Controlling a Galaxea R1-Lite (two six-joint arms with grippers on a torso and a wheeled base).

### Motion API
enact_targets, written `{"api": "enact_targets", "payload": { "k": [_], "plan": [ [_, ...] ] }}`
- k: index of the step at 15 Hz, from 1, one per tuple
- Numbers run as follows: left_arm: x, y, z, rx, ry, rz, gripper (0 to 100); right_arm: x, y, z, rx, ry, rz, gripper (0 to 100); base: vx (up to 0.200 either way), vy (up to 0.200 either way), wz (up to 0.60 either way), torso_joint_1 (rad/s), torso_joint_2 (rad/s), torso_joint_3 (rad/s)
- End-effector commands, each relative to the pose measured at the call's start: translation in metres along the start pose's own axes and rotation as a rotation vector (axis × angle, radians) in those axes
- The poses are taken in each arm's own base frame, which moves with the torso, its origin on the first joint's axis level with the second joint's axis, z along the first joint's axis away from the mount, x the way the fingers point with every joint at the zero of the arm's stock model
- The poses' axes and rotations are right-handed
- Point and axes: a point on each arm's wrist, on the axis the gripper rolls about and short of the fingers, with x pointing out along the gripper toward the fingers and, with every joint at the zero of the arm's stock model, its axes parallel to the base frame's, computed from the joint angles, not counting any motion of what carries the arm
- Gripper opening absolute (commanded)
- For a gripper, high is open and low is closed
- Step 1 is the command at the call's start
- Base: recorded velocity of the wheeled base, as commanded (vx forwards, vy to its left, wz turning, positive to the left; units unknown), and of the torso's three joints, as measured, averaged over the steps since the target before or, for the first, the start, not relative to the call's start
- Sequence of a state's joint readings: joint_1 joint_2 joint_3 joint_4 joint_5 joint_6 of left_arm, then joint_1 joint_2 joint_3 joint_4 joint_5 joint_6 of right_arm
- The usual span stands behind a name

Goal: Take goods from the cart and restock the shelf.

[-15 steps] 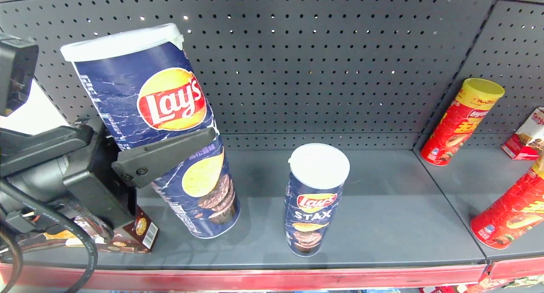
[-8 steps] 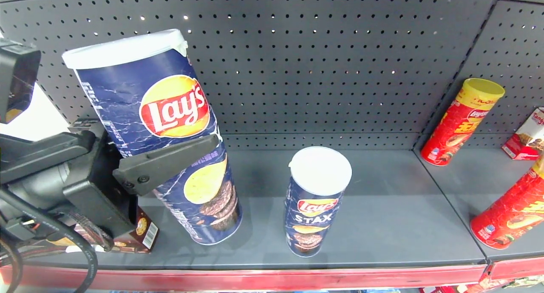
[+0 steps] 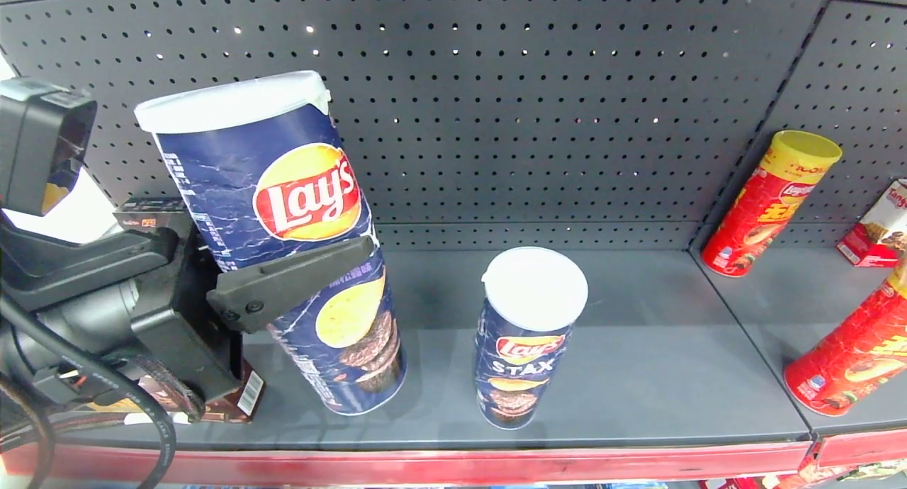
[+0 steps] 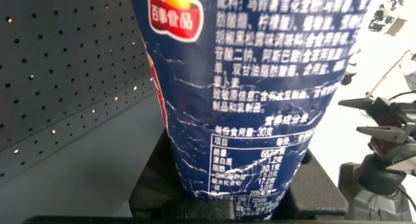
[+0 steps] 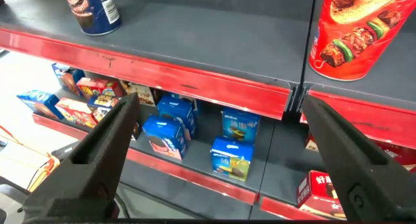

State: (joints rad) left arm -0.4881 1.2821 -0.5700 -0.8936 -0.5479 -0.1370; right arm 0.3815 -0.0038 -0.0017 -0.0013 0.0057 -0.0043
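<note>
Head view has the left gripper (image 3: 319, 262) at the left of the frame, pinching a tall blue chip can (image 3: 283, 212) around its middle, one black finger (image 3: 283, 287) lying across the label. The can is tilted, its white lid leaning toward the upper left, its base low over the grey shelf (image 3: 638, 361); whether it touches the board I cannot tell. Just right of it, near the frame's centre, a second blue chip can (image 3: 528, 340) stands upright, apart from the held one. A brown box (image 3: 244, 393) lies at lower left, partly behind the gripper. Behind everything runs a grey pegboard (image 3: 531, 120). At the right, a red chip can (image 3: 769, 205) stands upright near that panel, and another red can (image 3: 850, 354) stands upright at the lower right edge. From the left wrist, the held can (image 4: 253, 120) stands close, its printed back facing the lens. From the right wrist, the right gripper (image 5: 227, 152) hangs with its fingers spread wide, below the red shelf edge (image 5: 195, 74), before blue boxes (image 5: 169, 126) on a lower shelf.
</note>
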Motion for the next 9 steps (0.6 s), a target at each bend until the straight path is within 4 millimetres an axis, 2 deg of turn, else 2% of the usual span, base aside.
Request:
{"api": "enact_targets", "payload": {
  "k": [1, 3, 7, 9],
  "plan": [
    [0.004, 0.005, -0.007, -0.016, 0.026, 0.010, 0, 0.000, 0.000, 0.000, 0.000, 0.004, 0.001, 100, 0.000, 0.000, 0.00, 0.000, 0.00, 0.000],
    [0.008, 0.009, -0.013, -0.016, 0.048, 0.014, 0, 0.000, 0.000, 0.000, 0.000, 0.004, 0.001, 100, 0.000, 0.000, 0.00, 0.000, 0.00, 0.000],
    [0.034, 0.027, -0.025, 0.137, 0.092, 0.017, 0, 0.000, 0.000, 0.000, 0.000, 0.004, 0.001, 100, 0.000, 0.000, 0.00, 0.000, 0.00, 0.000],
    [0.039, 0.030, -0.025, 0.151, 0.095, 0.017, 0, 0.000, 0.000, 0.000, 0.000, 0.004, 0.001, 100, 0.000, 0.000, 0.00, 0.000, 0.00, 0.000]
  ]
}}
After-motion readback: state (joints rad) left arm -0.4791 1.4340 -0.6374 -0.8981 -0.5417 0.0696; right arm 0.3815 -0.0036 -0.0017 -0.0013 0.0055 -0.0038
